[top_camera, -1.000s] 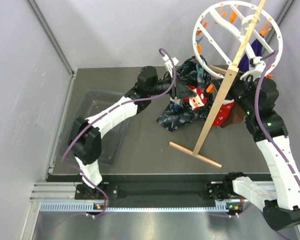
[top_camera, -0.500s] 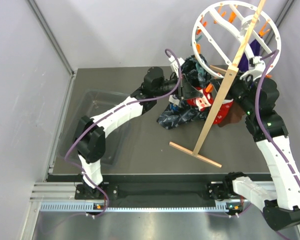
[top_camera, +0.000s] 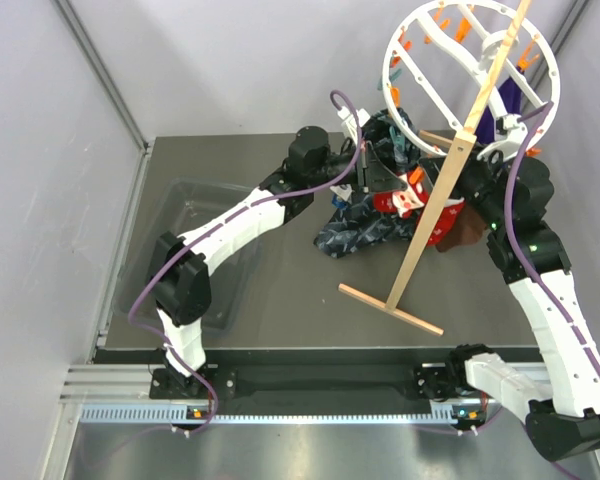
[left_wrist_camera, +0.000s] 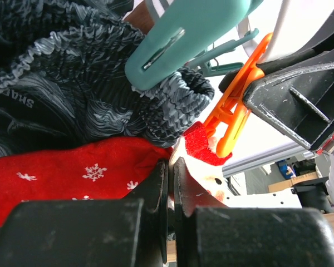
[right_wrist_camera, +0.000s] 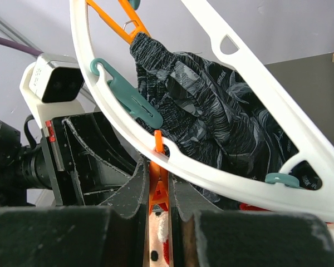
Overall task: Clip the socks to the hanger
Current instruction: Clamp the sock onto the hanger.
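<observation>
Left gripper [left_wrist_camera: 171, 167], pinching the red sock [left_wrist_camera: 72, 178], just swung it to the orange clip [left_wrist_camera: 234, 111] the right gripper [right_wrist_camera: 158, 186] squeezes, around six o'clock on the hanger [right_wrist_camera: 211, 61]. Nearly clipped.

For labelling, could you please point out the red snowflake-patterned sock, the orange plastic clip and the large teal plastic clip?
Red snowflake-patterned sock [left_wrist_camera: 72, 172]: left wrist view, red body.
Orange plastic clip [left_wrist_camera: 232, 111]: left wrist view, its middle.
Large teal plastic clip [left_wrist_camera: 178, 39]: left wrist view, broad face.
</observation>
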`<state>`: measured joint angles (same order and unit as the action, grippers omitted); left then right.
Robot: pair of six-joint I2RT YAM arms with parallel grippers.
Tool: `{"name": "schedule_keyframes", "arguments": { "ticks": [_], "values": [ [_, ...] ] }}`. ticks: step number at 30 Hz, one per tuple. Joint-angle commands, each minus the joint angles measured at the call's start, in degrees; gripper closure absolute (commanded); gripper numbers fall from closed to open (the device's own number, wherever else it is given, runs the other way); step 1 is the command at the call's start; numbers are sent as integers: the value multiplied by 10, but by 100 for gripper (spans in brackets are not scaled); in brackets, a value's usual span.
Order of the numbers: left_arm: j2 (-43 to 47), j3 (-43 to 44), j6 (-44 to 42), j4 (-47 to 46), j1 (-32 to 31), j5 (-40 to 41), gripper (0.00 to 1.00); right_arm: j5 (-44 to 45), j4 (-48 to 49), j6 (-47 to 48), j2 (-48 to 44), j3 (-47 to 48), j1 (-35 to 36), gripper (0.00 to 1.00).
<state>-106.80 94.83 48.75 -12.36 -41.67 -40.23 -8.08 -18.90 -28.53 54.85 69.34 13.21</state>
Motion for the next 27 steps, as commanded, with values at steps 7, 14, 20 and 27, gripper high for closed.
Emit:
{"name": "schedule_keyframes", "arguments": {
  "ticks": [7,14,20,27],
  "values": [
    [-10,41,-17,36,0,-10,100,-19,-11,12,2,13,0,100],
    [12,42,-74,103,0,25,100,-9,-18,25,1,26,0,100],
    [12,57,-86,121,-1,33,100,-39,-4,28,2,18,0,100],
    [19,41,-74,103,-10,38,100,-41,-12,37,4,20,-1,100]
  ]
}}
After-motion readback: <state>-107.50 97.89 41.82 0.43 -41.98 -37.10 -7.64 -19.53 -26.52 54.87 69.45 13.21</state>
